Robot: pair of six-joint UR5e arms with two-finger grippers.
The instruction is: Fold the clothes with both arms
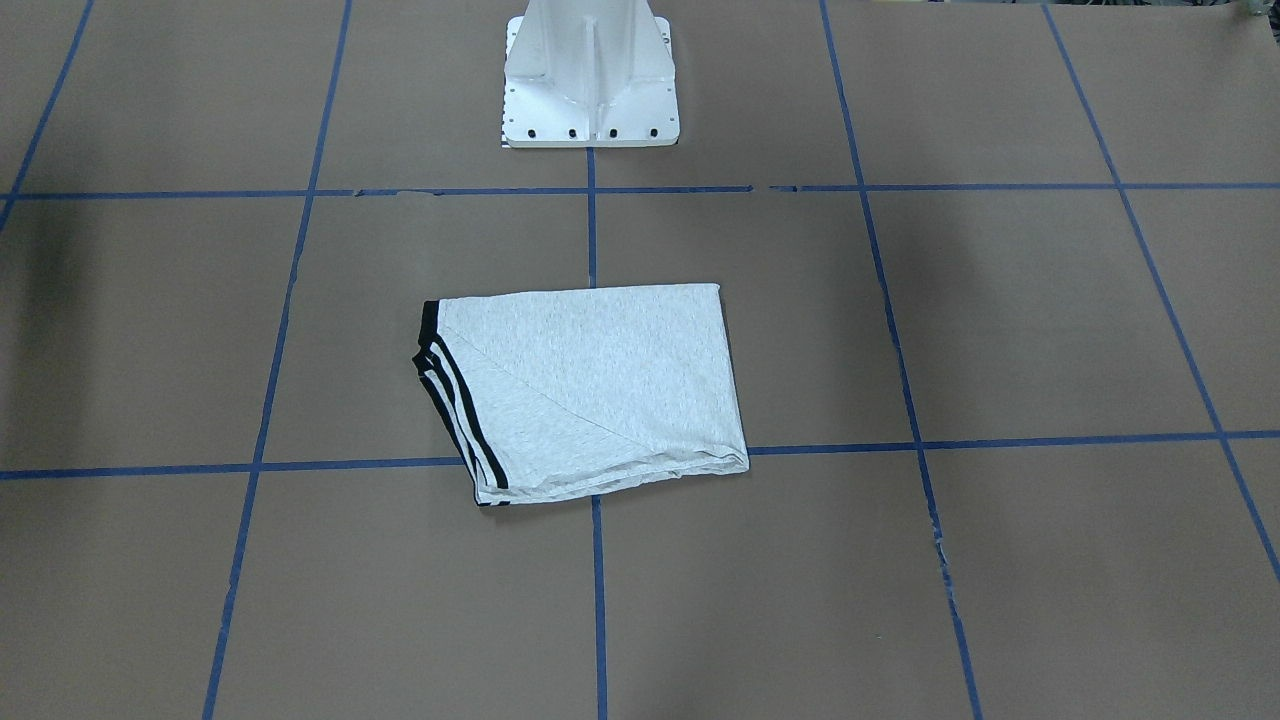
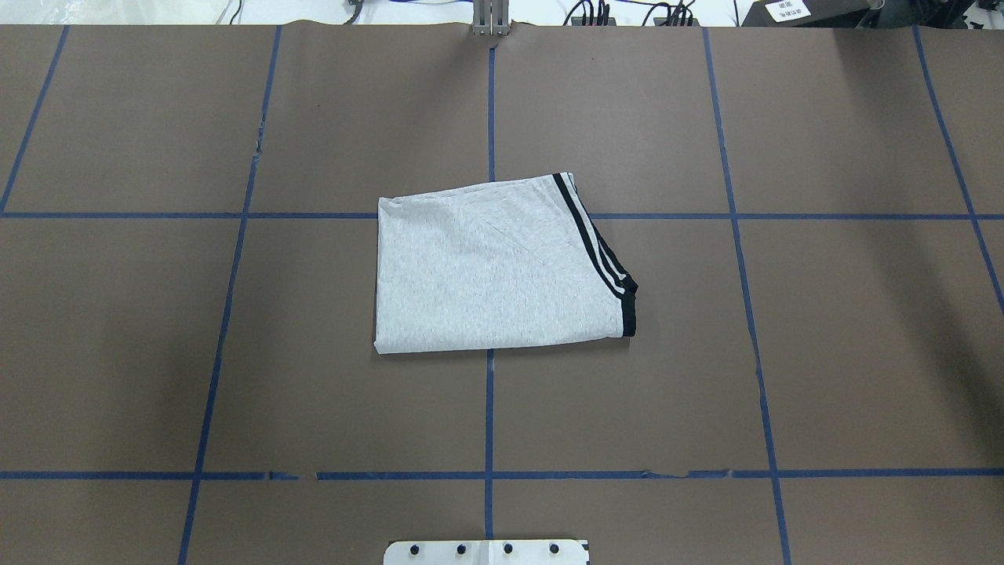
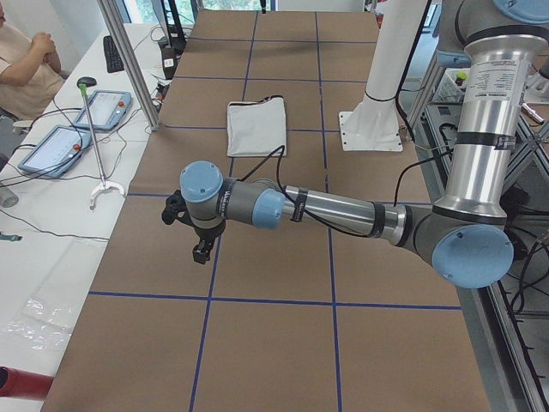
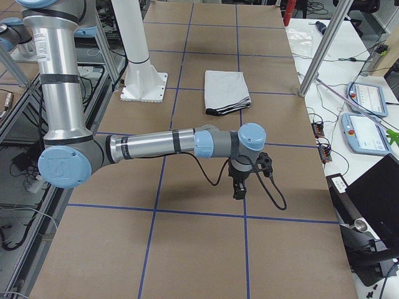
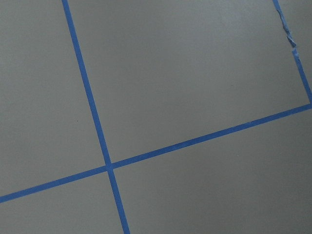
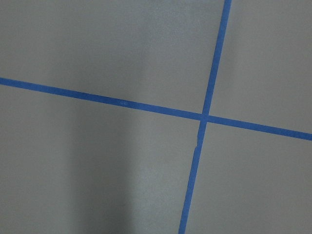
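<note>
The clothes (image 1: 590,390) are one light grey T-shirt folded into a flat rectangle at the table's middle, with black-striped trim on one edge (image 2: 494,267) (image 3: 256,127) (image 4: 227,90). The left arm (image 3: 334,210) stretches low over the table's left end, well away from the shirt. Its gripper (image 3: 202,253) points down, and I cannot tell whether it is open or shut. The right arm (image 4: 156,146) mirrors it at the other end. Its gripper (image 4: 239,190) also points down, state unclear. Both wrist views show only brown paper and blue tape lines.
The white pedestal base (image 1: 590,80) (image 2: 486,552) stands behind the shirt. Metal posts (image 3: 129,60) (image 4: 321,50) rise at the table's far edge. Teach pendants (image 3: 103,107) (image 4: 368,99), cables and a seated person (image 3: 21,60) are beyond that edge.
</note>
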